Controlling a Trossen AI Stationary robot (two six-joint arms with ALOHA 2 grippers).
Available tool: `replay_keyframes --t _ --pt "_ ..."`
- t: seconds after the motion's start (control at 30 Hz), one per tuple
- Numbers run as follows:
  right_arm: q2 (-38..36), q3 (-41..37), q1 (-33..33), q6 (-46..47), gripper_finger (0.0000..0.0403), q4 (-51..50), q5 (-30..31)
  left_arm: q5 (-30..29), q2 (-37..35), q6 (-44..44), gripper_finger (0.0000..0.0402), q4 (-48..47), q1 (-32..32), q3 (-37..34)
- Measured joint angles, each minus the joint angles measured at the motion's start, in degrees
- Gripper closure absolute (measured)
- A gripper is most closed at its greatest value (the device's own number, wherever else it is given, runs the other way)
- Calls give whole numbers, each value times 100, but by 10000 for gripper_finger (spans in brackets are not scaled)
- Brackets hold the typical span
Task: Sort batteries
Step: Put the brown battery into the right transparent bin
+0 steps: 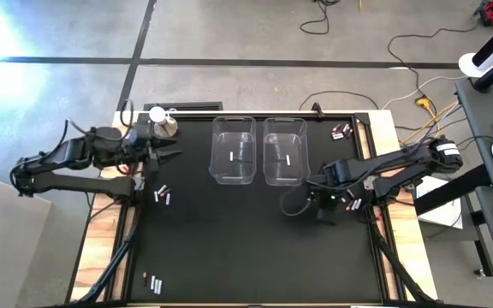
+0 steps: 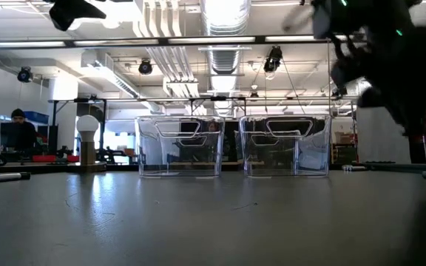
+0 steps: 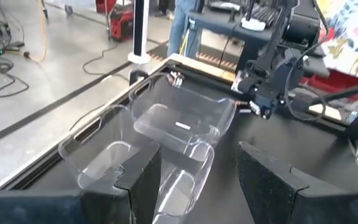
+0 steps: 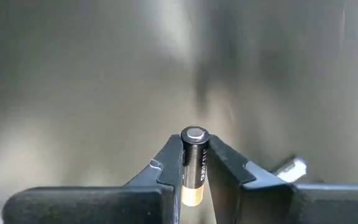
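Note:
Two clear plastic bins (image 1: 234, 150) (image 1: 285, 152) stand side by side at the far middle of the black table, each with a small battery lying inside (image 1: 234, 156) (image 1: 287, 159). Right of the bins, my right gripper (image 1: 322, 204) points down, shut on a dark battery with a gold end (image 4: 193, 163). My left gripper (image 1: 176, 157) hovers open at the table's left side, facing the bins, with nothing between its fingers (image 3: 197, 158). Loose batteries lie at the left (image 1: 163, 195), near left (image 1: 152, 282), far right (image 1: 342, 131) and beside my right gripper (image 1: 352, 204). My right gripper pinches the dark battery's side wall (image 4: 194, 155) between its two fingers. The fingers come from above and lie across the battery. Its silvery end cap (image 4: 194, 132) faces my wrist camera and its gold end (image 4: 191, 196) sits farther back. It is lifted clear of the table.
A silver round-topped knob with a white ball (image 1: 163, 120) stands at the far left corner, close to my left gripper. A silvery battery (image 4: 291, 167) lies on the table under my right gripper. Cables run beyond the table's far right corner (image 1: 418, 103).

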Motion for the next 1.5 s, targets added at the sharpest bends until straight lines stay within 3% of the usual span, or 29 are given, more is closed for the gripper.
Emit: replay_keyframes --t 0.3,0.63,0.87,1.0,1.13,1.3,1.5 --pt "777 2310 -466 310 357 -98 -288 2 -191 -10 216 116 -1 47" --pt "2683 4151 -1965 -1175 357 -158 -120 48 -314 -52 216 -436 0 416" --pt "3706 4450 -2919 -1554 360 -143 -104 2 -497 -125 216 -516 -1 565" --pt "4117 4436 -3223 -1649 357 -189 233 2 -579 -135 216 -513 0 636" --pt "4239 4435 -3411 -1843 357 -166 359 1 -683 -225 216 -519 0 636" --pt "4173 4430 -3451 -2555 360 -164 989 0 -807 -192 216 -561 0 636" --pt "4235 4249 -3476 -3159 356 -117 1141 0 -920 -10 216 -562 -2 636"
